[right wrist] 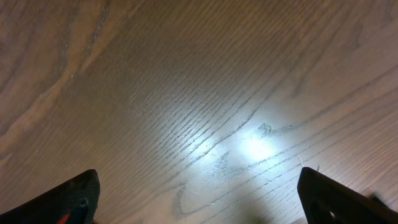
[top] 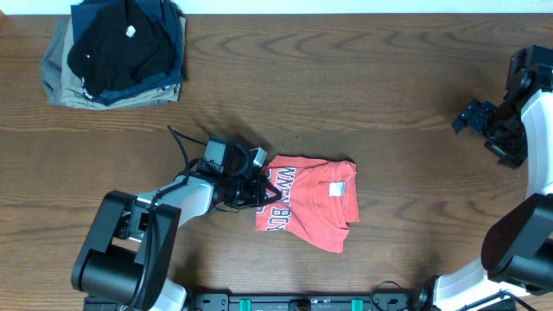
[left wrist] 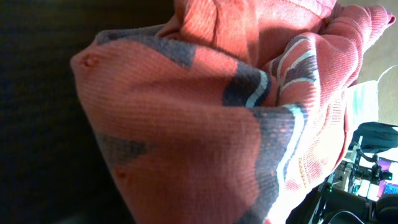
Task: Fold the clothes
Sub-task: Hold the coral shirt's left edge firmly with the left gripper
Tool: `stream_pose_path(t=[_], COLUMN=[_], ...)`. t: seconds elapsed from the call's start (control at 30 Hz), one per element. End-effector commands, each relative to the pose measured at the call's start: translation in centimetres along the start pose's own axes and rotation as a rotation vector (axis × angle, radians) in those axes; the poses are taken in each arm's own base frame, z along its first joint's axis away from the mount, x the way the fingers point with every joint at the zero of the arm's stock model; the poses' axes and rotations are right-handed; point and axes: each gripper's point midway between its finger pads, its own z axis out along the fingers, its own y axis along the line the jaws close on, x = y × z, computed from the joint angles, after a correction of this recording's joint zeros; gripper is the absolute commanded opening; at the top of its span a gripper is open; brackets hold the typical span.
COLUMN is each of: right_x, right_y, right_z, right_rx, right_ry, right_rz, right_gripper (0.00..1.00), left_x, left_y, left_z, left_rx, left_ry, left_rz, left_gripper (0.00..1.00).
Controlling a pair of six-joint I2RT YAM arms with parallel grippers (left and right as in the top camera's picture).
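**Overhead view.** I see the coral-red T-shirt (top: pixel 311 206) lying in a rough, partly folded rectangle on the wooden table (top: pixel 363 78), slightly below centre. Its block lettering runs along the left part, and a small white patch sits near the upper right. My left gripper (top: pixel 255 192) meets the shirt's left edge, with its arm reaching in from the lower left. The jaws are pressed together on the cloth there. A stack of folded garments (top: pixel 117 52) in black, navy and grey rests at the top left corner, well apart from the shirt. My right gripper (top: pixel 475 117) hangs at the far right edge, well away from the shirt and over bare wood.

**Left wrist view.** The T-shirt (left wrist: pixel 205 112) fills nearly the whole frame, bunched close against the lens. I can make out ribbed coral knit, dark letter shapes edged in white, and several rolled folds at the upper right. The fingers are hidden behind the cloth. The left side is dark shadow.

**Right wrist view.** My right gripper (right wrist: pixel 199 196) looks straight down at the table (right wrist: pixel 186 93), where a bright glare sits on the wood grain. One dark fingertip shows in each lower corner, so the jaws are spread wide. Only bare wood lies between them.
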Motion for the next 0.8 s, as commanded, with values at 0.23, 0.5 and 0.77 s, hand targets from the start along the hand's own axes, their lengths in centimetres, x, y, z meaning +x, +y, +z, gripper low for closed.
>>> stream_pose_path(t=[0.23,0.5,0.77], right_x=[-0.18,-0.18,-0.18], right_y=[-0.17,-0.17,-0.17], right_z=[-0.37,-0.37,-0.37], right_rx=[-0.002,-0.002,-0.002], right_ry=[-0.012,-0.012,-0.012], right_rz=[-0.002,-0.002,-0.002], right_gripper=[0.99,0.99,0.99], left_x=[0.15,0.14,0.14], left_y=[2.20,2.21,2.21], left_z=[0.27,0.27,0.27], left_rx=[-0.103,-0.103,-0.103], left_ry=[-0.011,-0.012,-0.012], left_rz=[-0.039,-0.038,-0.038], left_gripper=[0.06,0.06,0.06])
